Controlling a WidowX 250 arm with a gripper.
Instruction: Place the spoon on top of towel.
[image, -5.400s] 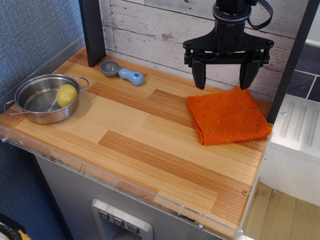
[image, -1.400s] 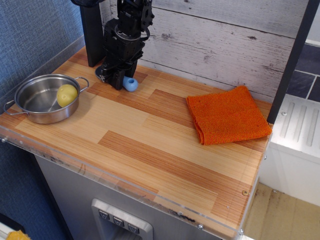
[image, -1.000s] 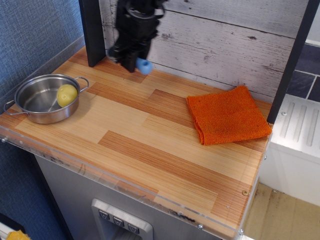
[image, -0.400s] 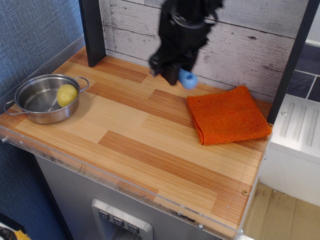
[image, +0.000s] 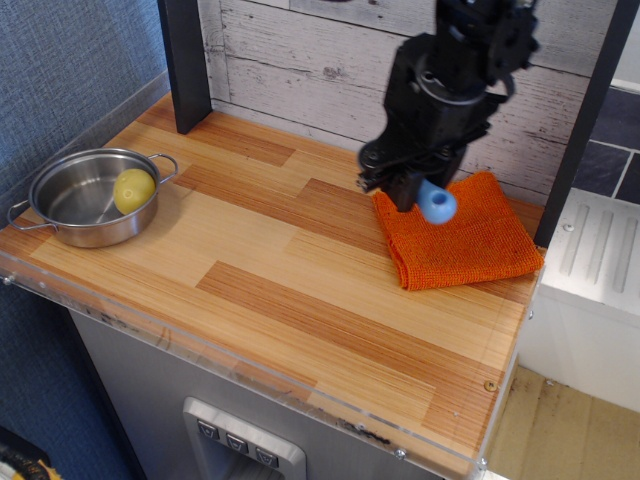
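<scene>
The orange towel (image: 470, 240) lies flat at the right of the wooden counter. My black gripper (image: 405, 190) hangs over the towel's left part and is shut on the spoon (image: 436, 204). Only the spoon's light-blue handle shows, sticking out to the lower right of the fingers, above the cloth. The grey bowl is hidden behind the gripper. I cannot tell whether the spoon touches the towel.
A steel two-handled pot (image: 85, 195) with a yellow round object (image: 134, 189) inside stands at the counter's left front. A dark post (image: 185, 60) stands at the back left, another (image: 585, 120) at the right. A white plank wall (image: 300, 60) runs behind.
My gripper went from above the towel to the spoon at the back left, closed on it, lifted it and carried it right, so it is now over the towel.
</scene>
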